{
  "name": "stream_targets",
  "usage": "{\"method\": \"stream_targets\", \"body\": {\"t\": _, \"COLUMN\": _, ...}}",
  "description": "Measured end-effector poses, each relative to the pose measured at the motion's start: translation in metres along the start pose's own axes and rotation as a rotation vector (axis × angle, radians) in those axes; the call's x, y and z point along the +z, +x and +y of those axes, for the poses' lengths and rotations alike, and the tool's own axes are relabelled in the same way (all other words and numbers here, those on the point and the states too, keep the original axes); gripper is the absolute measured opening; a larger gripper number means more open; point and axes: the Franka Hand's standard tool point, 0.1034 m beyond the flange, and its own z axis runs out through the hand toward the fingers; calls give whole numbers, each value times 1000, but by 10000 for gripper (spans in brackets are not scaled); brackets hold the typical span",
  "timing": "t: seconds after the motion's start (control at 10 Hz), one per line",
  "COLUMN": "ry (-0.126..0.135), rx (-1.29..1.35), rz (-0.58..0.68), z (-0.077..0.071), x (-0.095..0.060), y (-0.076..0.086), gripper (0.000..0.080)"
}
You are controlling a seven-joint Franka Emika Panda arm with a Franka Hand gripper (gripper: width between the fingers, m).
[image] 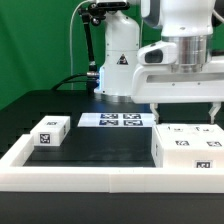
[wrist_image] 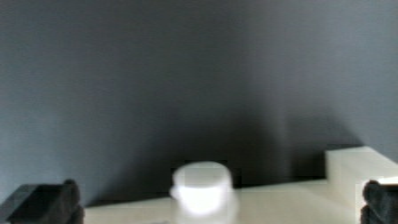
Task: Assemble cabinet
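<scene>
**Border frame in front, open gripper poised over the cabinet**

Low white border frame [image: 100,178] runs along the near edge of the dark table [image: 100,142]. It seems to be there to fence in the work area, so loose parts cannot slide off.

Just behind it, on the exterior view's right, stands the cabinet [image: 190,150], a large white body with small black-and-white tags on its faces. It sits close against the frame, which probably braces it when parts are pressed on.

The gripper [image: 186,112] hangs above the cabinet's far top edge with its jaws spread wide and nothing between them. In the wrist view the dark fingers [wrist_image: 45,205] stand far apart at the two sides. A rounded white part [wrist_image: 201,190] shows between them and a white corner beside it. I cannot tell whether that rounded part belongs to the cabinet.

A small white block [image: 50,132] lies well apart on the exterior view's left, tag up, likely waiting to be fetched. The marker board [image: 112,120] lies flat farther back, between block and cabinet.

With the jaws wide and empty, this looks like the approach to the next pick.
</scene>
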Motion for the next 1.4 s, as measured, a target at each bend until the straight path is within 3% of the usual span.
{"method": "stream_targets", "body": {"t": 0.2, "ry": 7, "rx": 7, "rz": 10, "z": 2, "x": 11, "y": 1, "gripper": 797}}
{"method": "stream_targets", "body": {"t": 0.6, "ry": 7, "rx": -1, "rz": 6, "z": 1, "x": 12, "y": 0, "gripper": 797}}
{"method": "stream_targets", "body": {"t": 0.9, "ry": 0, "rx": -21, "rz": 12, "z": -6, "x": 30, "y": -5, "gripper": 797}}
{"method": "stream_targets", "body": {"t": 1.4, "ry": -1, "rx": -52, "rz": 8, "z": -8, "x": 34, "y": -5, "gripper": 797}}
